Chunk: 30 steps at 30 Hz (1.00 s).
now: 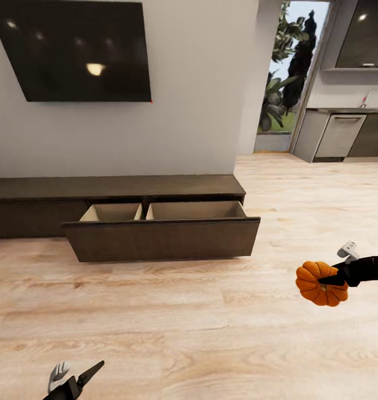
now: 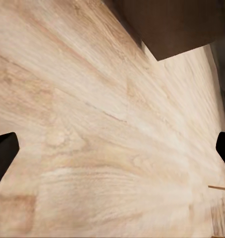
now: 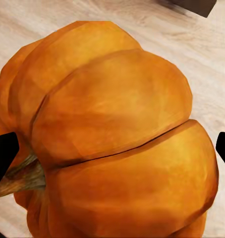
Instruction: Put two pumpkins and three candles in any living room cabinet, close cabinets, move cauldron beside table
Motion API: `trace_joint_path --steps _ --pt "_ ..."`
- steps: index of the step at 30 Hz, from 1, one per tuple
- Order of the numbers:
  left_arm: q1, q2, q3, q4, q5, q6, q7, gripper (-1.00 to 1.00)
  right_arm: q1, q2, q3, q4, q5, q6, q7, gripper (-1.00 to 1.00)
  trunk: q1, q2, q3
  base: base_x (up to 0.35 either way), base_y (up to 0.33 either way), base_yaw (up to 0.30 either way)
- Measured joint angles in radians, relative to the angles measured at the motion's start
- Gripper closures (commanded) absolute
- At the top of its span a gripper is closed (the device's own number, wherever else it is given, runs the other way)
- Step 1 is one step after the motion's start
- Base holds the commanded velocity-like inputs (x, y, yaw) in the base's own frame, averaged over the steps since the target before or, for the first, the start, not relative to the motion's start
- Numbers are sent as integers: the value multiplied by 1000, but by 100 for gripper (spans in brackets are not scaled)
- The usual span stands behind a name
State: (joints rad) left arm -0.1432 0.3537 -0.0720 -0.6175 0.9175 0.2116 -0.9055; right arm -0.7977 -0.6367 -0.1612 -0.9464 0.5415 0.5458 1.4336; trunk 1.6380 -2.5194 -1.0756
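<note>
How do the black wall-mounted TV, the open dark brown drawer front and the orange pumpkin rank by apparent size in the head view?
1. Black wall-mounted TV
2. Open dark brown drawer front
3. Orange ribbed pumpkin, smallest despite being nearest the camera.

You get even, soft light; ceiling lamps glare as pale spots on the TV [image 1: 77, 50]. The drawer [image 1: 162, 236] throws faint shadow below it. Renders look slightly blurred throughout.

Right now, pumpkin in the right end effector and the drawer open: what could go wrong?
1. The pumpkin hangs over bare floor, well short of the open drawer; a slip would likely send it rolling.
2. The pulled-out drawer front juts into the approach path, so the base or right end effector could clip it.
</note>
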Motion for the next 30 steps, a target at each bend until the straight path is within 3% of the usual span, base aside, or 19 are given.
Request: trace_joint_path --steps 17,21,23,25,26,30 --pt "-1 0 0 1 0 0 1 -100 1 -6 -4 -5 -16 -3 2 100 0 0 0 327 39 46" --pt "0 0 0 1 0 0 2 -100 0 -24 -45 -8 -41 -2 4 100 0 0 0 341 0 0" --pt "0 0 0 1 0 0 2 -100 0 -42 -80 -9 -71 -2 4 100 0 0 0 341 0 0" --pt "0 0 0 1 0 0 2 -100 -1 -98 -132 -10 -168 2 4 100 0 0 0 341 0 0" --pt "0 -1 0 1 0 0 2 -100 -2 -130 -139 -9 -214 6 4 100 0 0 0 341 0 0" --pt "-1 -2 0 1 -1 0 3 -100 0 -167 -142 -19 -292 25 5 100 0 0 0 341 0 0"
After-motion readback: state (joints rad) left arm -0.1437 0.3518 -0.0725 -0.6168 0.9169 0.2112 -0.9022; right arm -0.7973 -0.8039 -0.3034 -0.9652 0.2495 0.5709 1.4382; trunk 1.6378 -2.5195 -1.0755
